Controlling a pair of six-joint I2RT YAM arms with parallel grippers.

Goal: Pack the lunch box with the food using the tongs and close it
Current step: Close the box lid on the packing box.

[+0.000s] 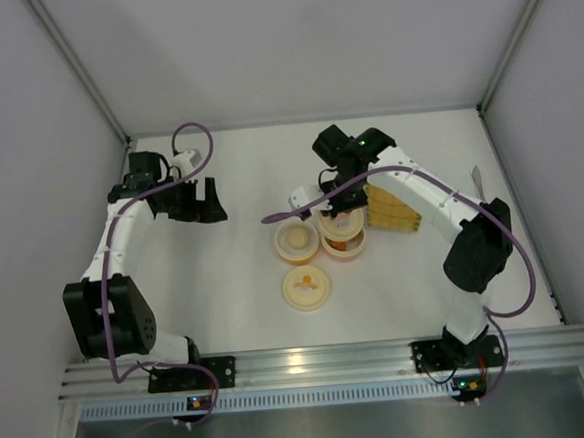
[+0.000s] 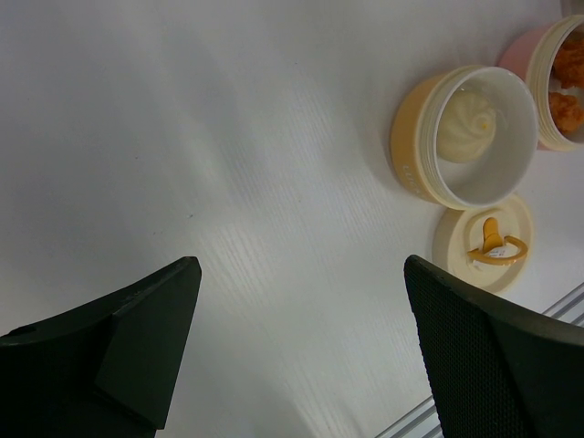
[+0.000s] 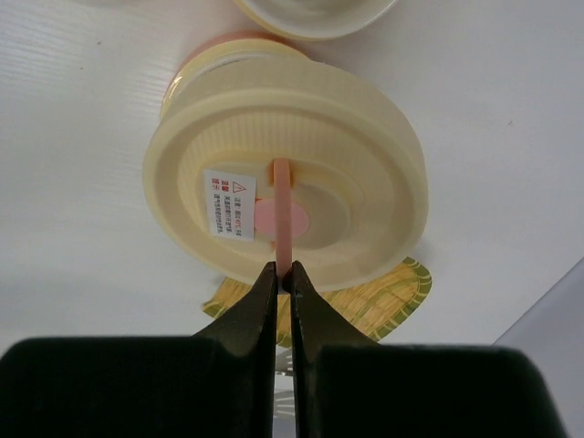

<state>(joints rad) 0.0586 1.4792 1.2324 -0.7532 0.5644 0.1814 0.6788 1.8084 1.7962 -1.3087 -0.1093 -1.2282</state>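
The cream-yellow tub (image 2: 415,146) of the lunch box stands open with a whitish ball (image 2: 467,120) inside. Beside it, the pink tub (image 2: 527,64) holds orange-tan chunks (image 2: 568,91). My right gripper (image 3: 284,272) is shut on the pink strap of a round cream lid (image 3: 356,155), holding it tilted just above the pink tub (image 1: 344,247). A second cream lid (image 1: 306,286) with an orange strap lies flat in front of the tubs. My left gripper (image 2: 301,265) hangs open over bare table to their left, holding nothing. A thin grey sliver by the right wall looks like the tongs (image 1: 477,179).
A flat yellow ribbed tray (image 1: 391,207) lies right of the tubs, partly under my right arm. The white enclosure walls close in the back and both sides. The aluminium rail (image 1: 312,358) with both arm bases runs along the near edge.
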